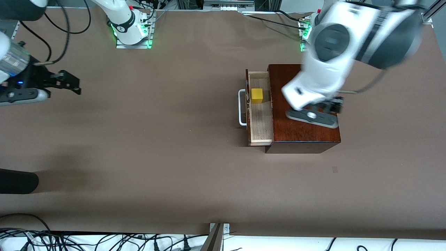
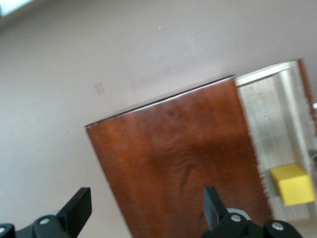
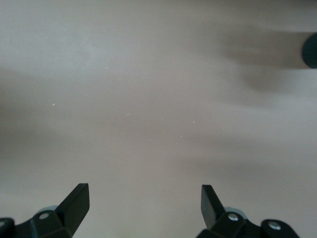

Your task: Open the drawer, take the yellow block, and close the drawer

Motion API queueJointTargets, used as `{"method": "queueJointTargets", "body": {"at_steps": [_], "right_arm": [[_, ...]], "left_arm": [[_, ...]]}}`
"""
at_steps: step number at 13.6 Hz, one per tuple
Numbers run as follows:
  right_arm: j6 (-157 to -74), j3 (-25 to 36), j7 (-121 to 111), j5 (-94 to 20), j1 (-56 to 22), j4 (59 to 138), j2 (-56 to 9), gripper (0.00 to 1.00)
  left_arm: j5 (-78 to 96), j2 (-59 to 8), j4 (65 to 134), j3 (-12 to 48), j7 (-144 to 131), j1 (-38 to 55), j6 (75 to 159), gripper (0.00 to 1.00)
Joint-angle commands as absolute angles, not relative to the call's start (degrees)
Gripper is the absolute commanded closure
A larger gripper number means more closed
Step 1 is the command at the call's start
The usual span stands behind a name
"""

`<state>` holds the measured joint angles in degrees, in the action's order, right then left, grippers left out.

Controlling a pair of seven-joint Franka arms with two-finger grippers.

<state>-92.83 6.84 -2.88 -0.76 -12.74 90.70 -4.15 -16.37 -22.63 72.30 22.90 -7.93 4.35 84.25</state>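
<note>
Drawer [image 1: 260,108] is pulled out of the box [image 1: 303,104] toward the right arm's end of the bench [image 1: 174,139], so the block [image 1: 257,95] is exposed from above. Block sits in the drawer, in the half farther from the front camera, just beside the drawer front.

I have the left tool [image 2: 148,210] over the box top, released, nothing between its fingers; block shows off to one side in the left wrist view. Reading: pick not yet done.

Room: drawer walls hem the block closely, box edge close by. Handle [image 1: 241,107] juts out over bare bench.

Right tool [image 1: 68,82] waits released over bare bench, well apart from the box.
</note>
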Motion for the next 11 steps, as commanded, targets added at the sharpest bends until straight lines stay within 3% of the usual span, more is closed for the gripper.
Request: {"method": "queueJointTargets", "body": {"at_steps": [1, 4, 7, 11], "right_arm": [[-90.3, 6.1, -4.8, -1.0, -15.4, 89.6, -7.0, 0.00], [-90.6, 3.1, -10.8, -1.1, -20.9, 88.9, -7.6, 0.00], [-93.9, 0.1, -12.1, -1.1, -27.5, 86.1, -11.6, 0.00], [-97.3, -2.6, -14.6, -0.4, -40.7, 74.6, -21.4, 0.00]], "left_arm": [[-9.9, -19.5, 74.1, 23.4, 3.9, -5.9, 83.8, 0.00], [-8.5, -19.6, 74.1, 23.4, 14.1, -12.8, 83.8, 0.00], [-7.0, -17.9, 76.2, 21.9, 13.1, -13.5, 83.8, 0.00], [-1.1, -5.5, 93.0, 4.8, 14.0, -2.0, 91.6, 0.00]]}}
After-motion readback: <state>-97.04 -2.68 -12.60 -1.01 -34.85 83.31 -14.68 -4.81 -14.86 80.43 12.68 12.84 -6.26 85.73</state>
